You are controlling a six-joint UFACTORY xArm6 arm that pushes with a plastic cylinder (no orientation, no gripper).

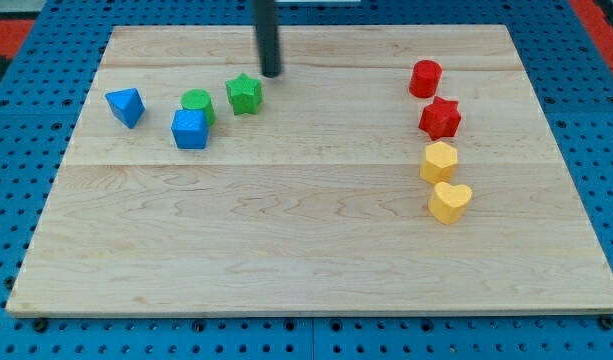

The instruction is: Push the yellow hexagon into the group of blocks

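The yellow hexagon (438, 161) lies at the view's right, in a column below the red star (440, 118) and the red cylinder (425, 78), and above the yellow heart (450, 201). At the view's upper left lie a blue triangle (126, 106), a green cylinder (198, 103), a blue cube (190, 129) and a green star (244, 94). My tip (272, 73) rests on the board just up and right of the green star, far left of the yellow hexagon.
The wooden board (306, 250) lies on a blue pegboard table (16, 200). A red patch shows at the view's top corners (6, 35).
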